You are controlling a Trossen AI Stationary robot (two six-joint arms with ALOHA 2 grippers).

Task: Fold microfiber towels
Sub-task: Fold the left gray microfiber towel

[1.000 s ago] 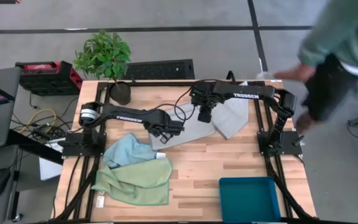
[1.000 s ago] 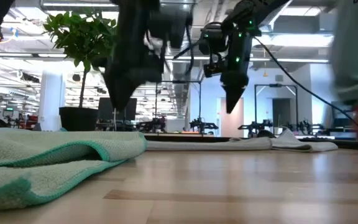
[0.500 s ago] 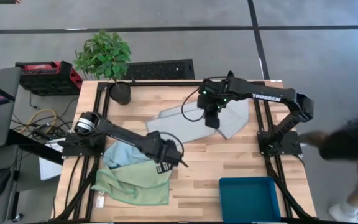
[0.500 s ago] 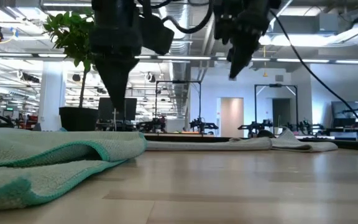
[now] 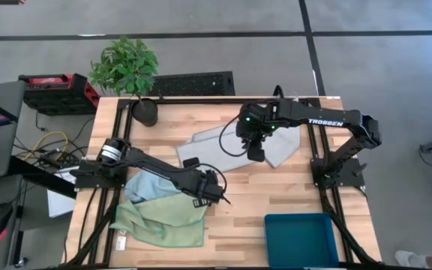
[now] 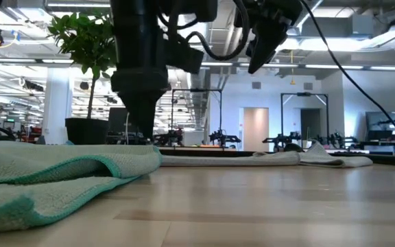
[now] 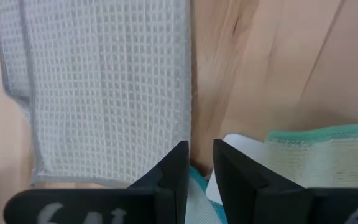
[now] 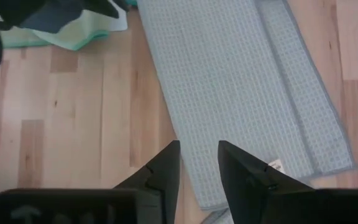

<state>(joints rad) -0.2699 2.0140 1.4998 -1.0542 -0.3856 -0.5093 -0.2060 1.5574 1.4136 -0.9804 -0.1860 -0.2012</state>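
Two light grey towels lie flat at the table's far middle, one [image 5: 214,146] to the left and one [image 5: 283,139] to the right. A light blue towel [image 5: 150,184] lies crumpled at the left, with a pale green towel [image 5: 163,223] partly folded in front of it. My left gripper [image 5: 217,196] is slightly open and points down, low over the green towel's far right corner [image 7: 316,158]. My right gripper [image 5: 255,154] is partly open and hangs above the grey towels [image 8: 241,81], raised well off the table. My left gripper points down at the green towel's far right corner, where a white tag [image 7: 241,144] and a teal hem show beside its fingers. I cannot tell whether the tips touch the cloth.
A dark teal bin [image 5: 300,238] stands at the near right corner. A potted plant [image 5: 126,67] stands at the far left corner. Bare wood lies between the green towel and the bin.
My left gripper has gone from the left grey towel toward the table's near edge, to the green towel's far right corner, and down. My right gripper has risen and shifted a little toward the table's near edge. A person at the table's right has left the view.
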